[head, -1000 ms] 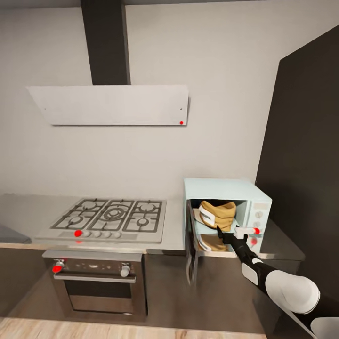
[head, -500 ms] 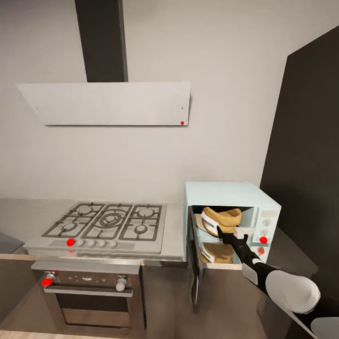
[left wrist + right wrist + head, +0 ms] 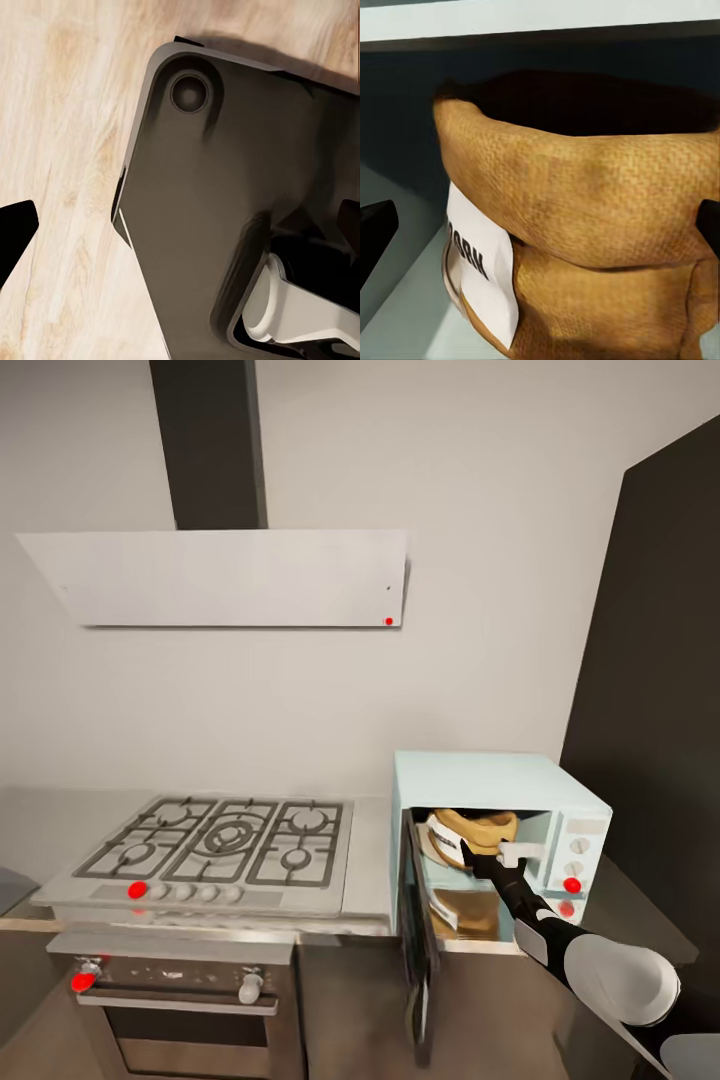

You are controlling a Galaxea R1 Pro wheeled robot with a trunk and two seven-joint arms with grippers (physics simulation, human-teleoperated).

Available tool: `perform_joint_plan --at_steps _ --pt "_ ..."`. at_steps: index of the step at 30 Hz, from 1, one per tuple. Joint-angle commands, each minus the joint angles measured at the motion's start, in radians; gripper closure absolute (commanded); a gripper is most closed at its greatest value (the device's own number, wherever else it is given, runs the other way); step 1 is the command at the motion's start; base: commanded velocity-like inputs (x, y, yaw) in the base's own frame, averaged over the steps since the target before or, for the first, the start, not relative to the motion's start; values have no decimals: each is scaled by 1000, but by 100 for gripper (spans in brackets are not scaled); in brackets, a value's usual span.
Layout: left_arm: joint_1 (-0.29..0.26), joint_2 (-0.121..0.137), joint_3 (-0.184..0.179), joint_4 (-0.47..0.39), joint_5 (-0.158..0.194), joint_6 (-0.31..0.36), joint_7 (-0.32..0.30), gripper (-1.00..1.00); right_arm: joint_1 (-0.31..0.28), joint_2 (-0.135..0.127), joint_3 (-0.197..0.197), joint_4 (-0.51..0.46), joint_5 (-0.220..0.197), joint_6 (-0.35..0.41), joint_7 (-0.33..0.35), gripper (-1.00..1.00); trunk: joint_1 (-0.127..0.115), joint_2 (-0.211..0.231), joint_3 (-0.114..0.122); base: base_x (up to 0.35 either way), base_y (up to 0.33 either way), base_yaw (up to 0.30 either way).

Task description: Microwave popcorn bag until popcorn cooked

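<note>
Bag: one popcorn bag sits inside the microwave, its rolled rim toward the opening; the tan shape below it looks like a reflection on the cavity floor.
Microwave: one, on the countertop, door swung wide open.
Right gripper: right gripper is at the cavity mouth; in the right wrist view the fingers stand wide apart either side of the sack, not clamped.
Left gripper: left gripper points at the floor, fingers spread.
Hob: one gas hob with five burners.
Risk: pulling out carelessly could snag the burlap and drag it forward, blocking the door.
</note>
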Motion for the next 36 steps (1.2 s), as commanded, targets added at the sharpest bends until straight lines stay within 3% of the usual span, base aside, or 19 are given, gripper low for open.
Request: perform_joint_plan --at_steps 1,22,36 --pt "0 0 3 0 1 0 0 -100 -1 -1 -5 3 -6 -3 9 -100 1 -1 0 309 0 0" --pt "0 0 3 0 1 0 0 -100 -1 -1 -5 3 -6 -3 9 -100 1 -1 0 62 23 0" --pt "0 0 3 0 1 0 0 -100 -1 -1 -4 3 -6 -3 9 -100 1 -1 0 -303 0 0"
